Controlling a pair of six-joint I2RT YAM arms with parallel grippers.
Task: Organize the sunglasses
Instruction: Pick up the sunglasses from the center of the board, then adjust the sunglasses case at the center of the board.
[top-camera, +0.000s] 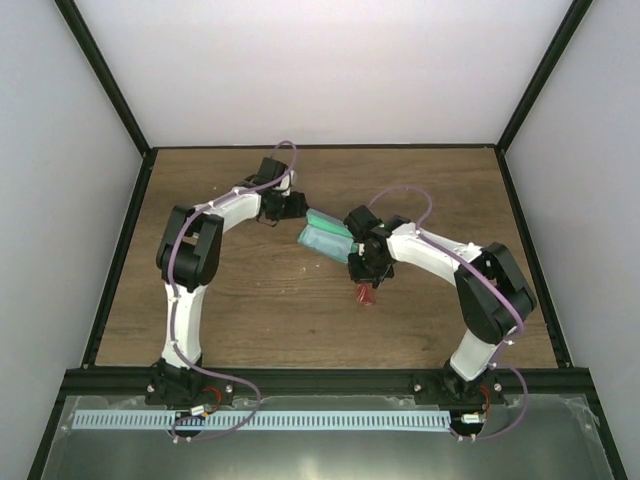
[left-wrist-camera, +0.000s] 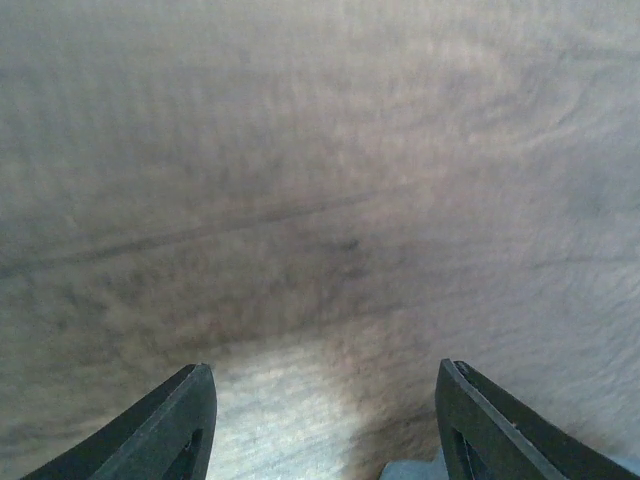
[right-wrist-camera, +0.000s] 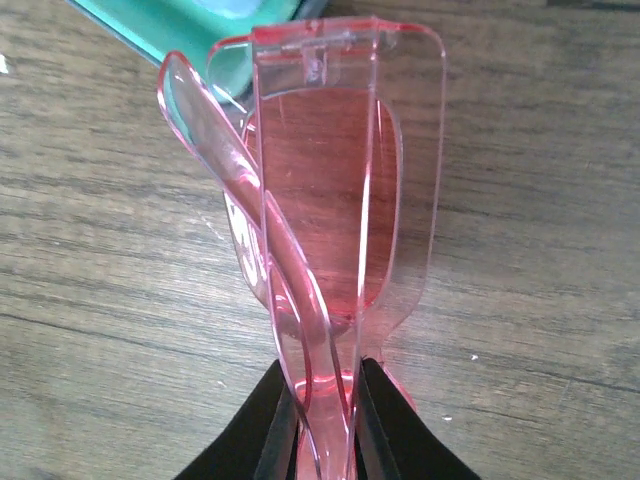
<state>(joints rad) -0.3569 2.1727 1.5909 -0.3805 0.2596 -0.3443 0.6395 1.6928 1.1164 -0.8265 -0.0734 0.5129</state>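
The right claw is closed tight on one end of the sunglasses, with both black fingers pressed against the red frame. The glasses are folded, the slim temple arms lying across the reddish lenses. They stick straight out from the fingertips, edge-on over the wooden table. Whether their far end touches the wood cannot be told.

Just past the far end of the glasses, off to the claw's left, lies the case. It is open, with its green inside facing up. Something pale blue lies in it, cut off by the edge of the wrist view, so what it is cannot be made out. The sunglasses are outside the case, close to its rim.

From above, the case sits between the two claws, near each of them. The left claw hangs spread wide with nothing between its fingers, only bare wood ahead of it. A sliver of something blue-grey shows at the base of its right finger, too little to name.
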